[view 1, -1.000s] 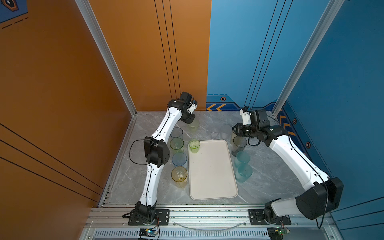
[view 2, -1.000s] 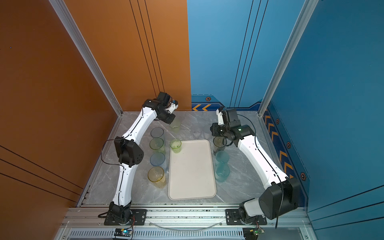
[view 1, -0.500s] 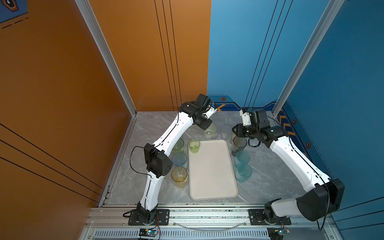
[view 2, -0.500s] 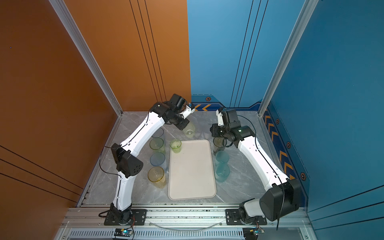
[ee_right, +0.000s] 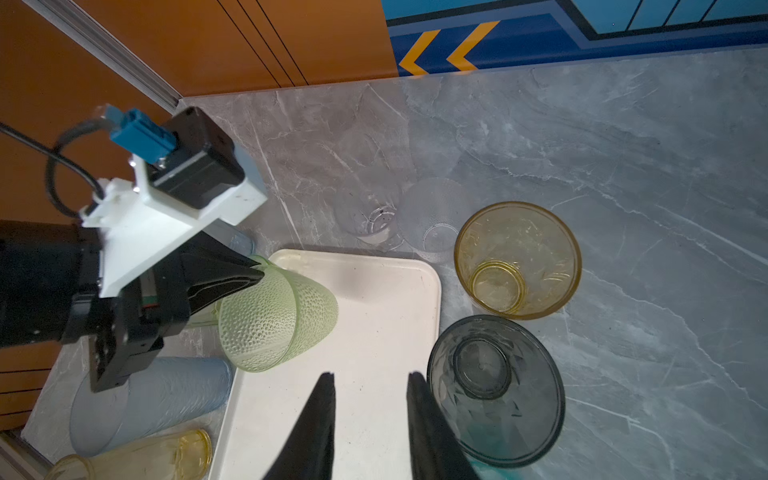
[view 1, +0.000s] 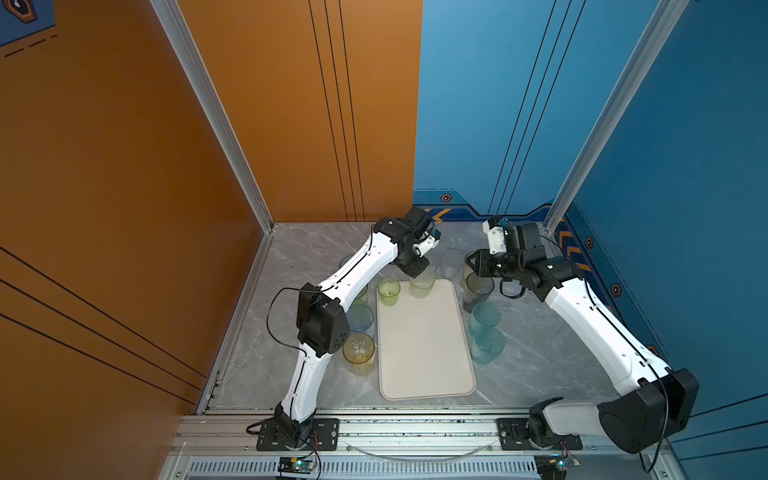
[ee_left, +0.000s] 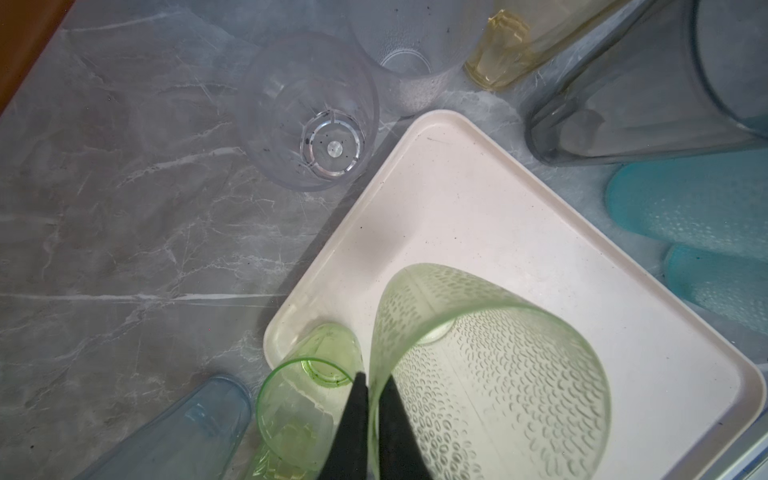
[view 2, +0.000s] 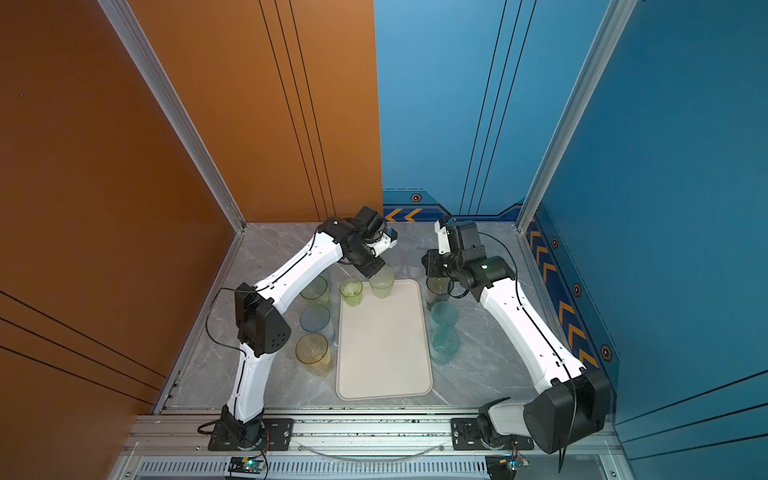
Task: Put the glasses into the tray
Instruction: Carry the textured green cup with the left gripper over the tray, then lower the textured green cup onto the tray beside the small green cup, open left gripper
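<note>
Pincer left point(ee_left: 373, 377) clenched on dimpled green glass point(ee_left: 498, 374) rim | pincer right point(ee_right: 372, 375) parted, empty | clear glasses point(ee_right: 370, 216) faint

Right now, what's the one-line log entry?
left claw: shut on tilted dimpled green glass over tray | right claw: open, empty | in tray: smooth green glass

Green glass point(ee_left: 498, 374) looks like translucent plastic w/ dimpled, pebbly wall. Tray point(ee_left: 478, 216) is matt cream, smooth. Tabletop point(ee_left: 124, 249): grey marble-look, smooth, slight sheen.

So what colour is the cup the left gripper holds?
The cup is light green with tiny dimples; best in the left wrist view.
</note>
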Tool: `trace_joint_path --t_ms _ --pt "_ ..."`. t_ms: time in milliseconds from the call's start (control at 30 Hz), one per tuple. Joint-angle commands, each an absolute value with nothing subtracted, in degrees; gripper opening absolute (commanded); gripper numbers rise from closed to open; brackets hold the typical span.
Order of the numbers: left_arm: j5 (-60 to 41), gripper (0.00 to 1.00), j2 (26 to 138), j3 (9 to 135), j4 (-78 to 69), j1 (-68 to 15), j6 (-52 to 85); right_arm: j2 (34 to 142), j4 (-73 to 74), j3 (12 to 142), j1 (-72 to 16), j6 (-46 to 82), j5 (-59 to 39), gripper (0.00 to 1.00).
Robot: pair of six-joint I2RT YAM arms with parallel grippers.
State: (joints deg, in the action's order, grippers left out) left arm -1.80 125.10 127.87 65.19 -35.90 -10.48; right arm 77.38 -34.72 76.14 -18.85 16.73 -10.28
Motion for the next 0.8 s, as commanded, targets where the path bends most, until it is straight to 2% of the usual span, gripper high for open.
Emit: trace_joint_path --t_ms 0,333,767 --pt "-2.99 0.08 127.16 127.08 65.65 -34.92 -9.49 76.11 -35.71 75.52 -18.63 16.79 -9.06 0.28" --pt "-0.45 0.08 129.28 127.79 65.58 -33.57 -9.84 76.87 -35.95 76.02 -18.46 16.7 -9.32 0.29" --pt "-2.26 0.09 130.99 127.71 65.56 -32.71 -9.7 77.78 -35.87 76.34 -18.56 16.7 -9.4 0.28"
